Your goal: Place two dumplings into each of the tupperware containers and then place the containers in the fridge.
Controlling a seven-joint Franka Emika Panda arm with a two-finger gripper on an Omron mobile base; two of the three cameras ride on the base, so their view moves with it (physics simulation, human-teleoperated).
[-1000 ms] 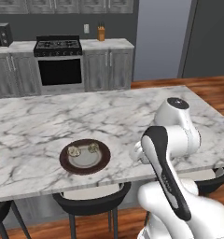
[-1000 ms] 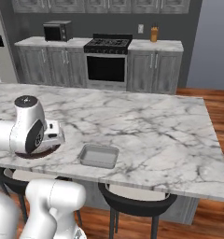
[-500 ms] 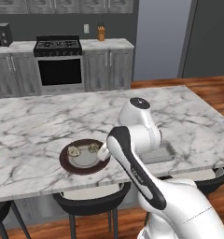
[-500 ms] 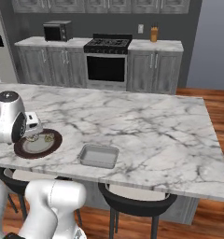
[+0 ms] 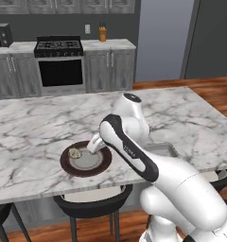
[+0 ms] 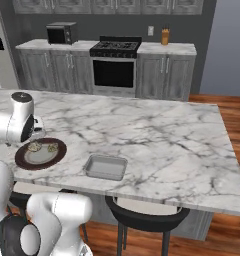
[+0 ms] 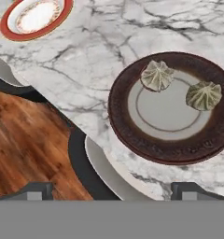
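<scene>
On the marble island (image 6: 157,135), the dark brown-rimmed plate (image 6: 40,153) holds two dumplings (image 7: 157,75), with one tupperware container (image 6: 106,167) just beside it. The gripper (image 5: 94,143) hangs over the plate, jaws wide and empty; it should centre squarely above one dumpling before descending. The hand view adds a red-rimmed plate (image 7: 36,17).

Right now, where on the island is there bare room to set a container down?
Bare marble lies beyond the grey tray toward the island's far right end, and between tray and brown plate. The plate's corner, with two dumplings, is crowded by the arm.
</scene>
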